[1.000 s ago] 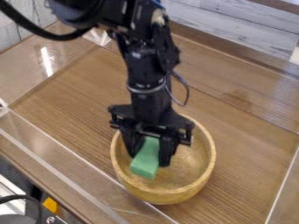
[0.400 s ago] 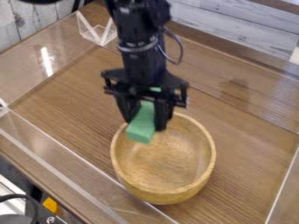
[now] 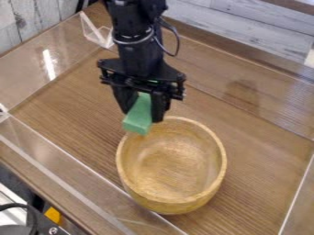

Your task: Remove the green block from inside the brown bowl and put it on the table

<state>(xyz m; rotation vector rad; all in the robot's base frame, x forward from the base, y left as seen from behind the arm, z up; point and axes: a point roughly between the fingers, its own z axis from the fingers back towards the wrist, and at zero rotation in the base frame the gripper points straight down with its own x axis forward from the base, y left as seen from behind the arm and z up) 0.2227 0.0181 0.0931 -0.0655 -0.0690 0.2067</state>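
The green block hangs tilted between the black fingers of my gripper, which is shut on it and points straight down. The block is in the air, over the far-left rim of the brown bowl. That bowl, a round light tan wooden one, sits on the table at the front middle, and nothing shows inside it. My black arm rises from the gripper toward the top of the view.
Clear acrylic walls edge the table at the left and along the front. Bare wood-grain tabletop lies left of the bowl and at the right. A white-planked wall stands behind.
My gripper has lifted the green block up out of the bowl and carried it toward the upper left; the bowl stayed in place and now shows nothing inside.
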